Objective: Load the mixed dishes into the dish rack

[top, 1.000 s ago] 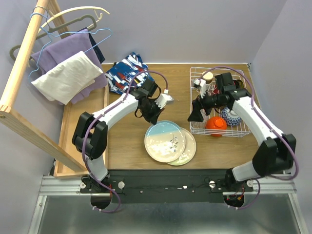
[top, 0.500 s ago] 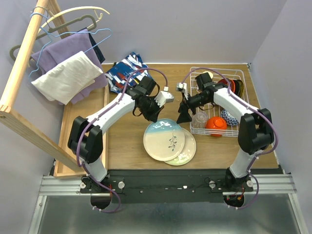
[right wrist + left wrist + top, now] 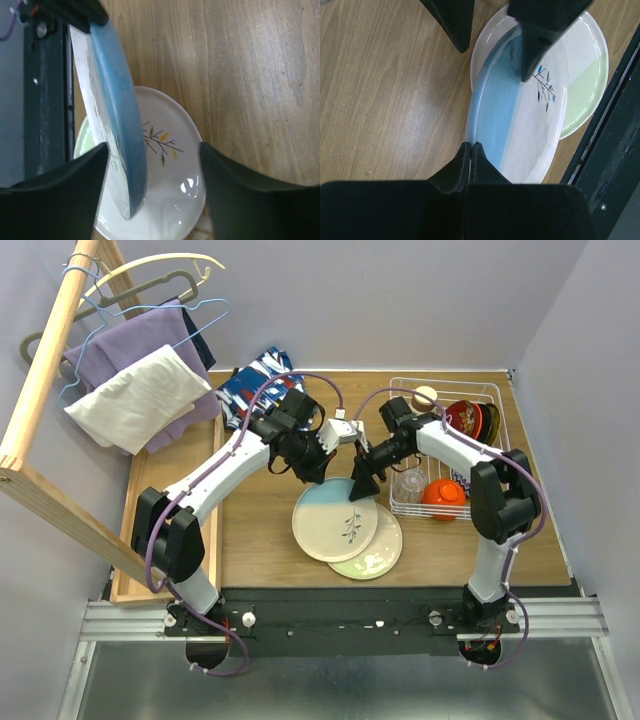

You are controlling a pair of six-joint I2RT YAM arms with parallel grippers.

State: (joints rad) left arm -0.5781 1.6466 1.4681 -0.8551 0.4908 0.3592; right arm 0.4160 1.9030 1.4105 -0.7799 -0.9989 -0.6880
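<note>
Plate [image 3: 335, 525] tilted, rim pinched by left gripper [image 3: 470, 152]; right gripper [image 3: 152, 145] spread astride.

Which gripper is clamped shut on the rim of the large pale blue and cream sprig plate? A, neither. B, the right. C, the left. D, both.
C: the left gripper is pinched shut on the rim of the large pale blue-cream plate, while the right gripper stands open with a finger on either side of it.
</note>
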